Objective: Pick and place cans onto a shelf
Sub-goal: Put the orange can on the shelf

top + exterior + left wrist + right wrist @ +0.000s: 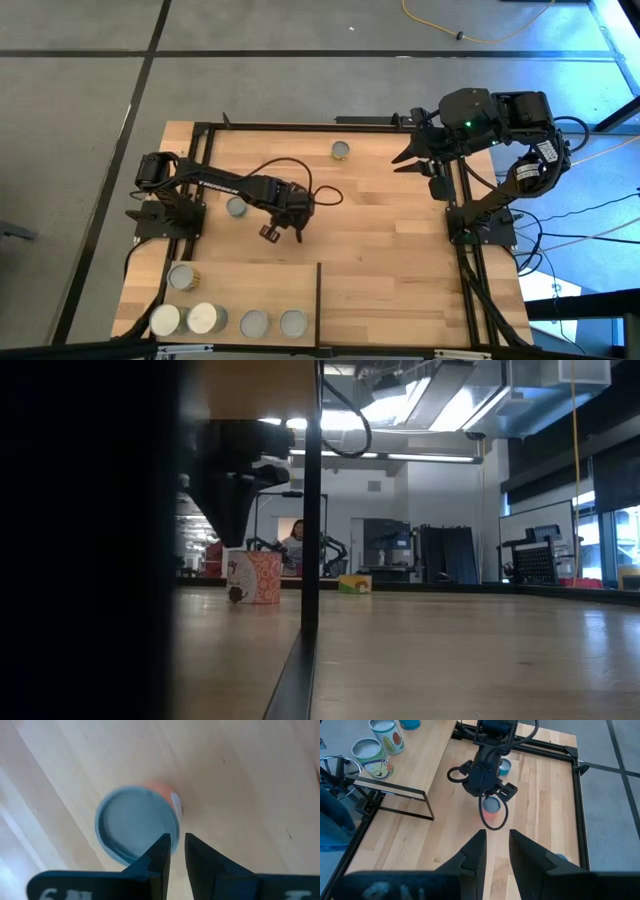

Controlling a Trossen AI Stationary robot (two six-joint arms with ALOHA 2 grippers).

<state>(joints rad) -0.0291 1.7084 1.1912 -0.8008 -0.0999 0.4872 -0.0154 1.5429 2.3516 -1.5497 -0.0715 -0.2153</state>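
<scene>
A can (135,827) with a silver-grey top and an orange side stands upright on the tabletop, also seen in the right wrist view (491,812). My left gripper (177,842) points steeply down over the can's rim, open by only a narrow gap with nothing between its fingers; in the high view it (285,228) hides the can. My right gripper (405,160) hangs high at the table's right side, open and holding nothing. The shelf (260,285), a pale board at the near left, carries several cans (203,318) standing on their bases. My left gripper comes at the orange-sided can from above, and its fingertips (162,845) stand over the can's rim (172,827). I cannot tell whether they touch it. The can stands upright on the table.
Two more cans stand loose on the tabletop, one beside the left arm (237,207) and one near the far edge (341,150). The shelf's thin black upright edge (318,290) rises at its right side. A black frame (455,215) borders the table. A person sits in the room beyond.
</scene>
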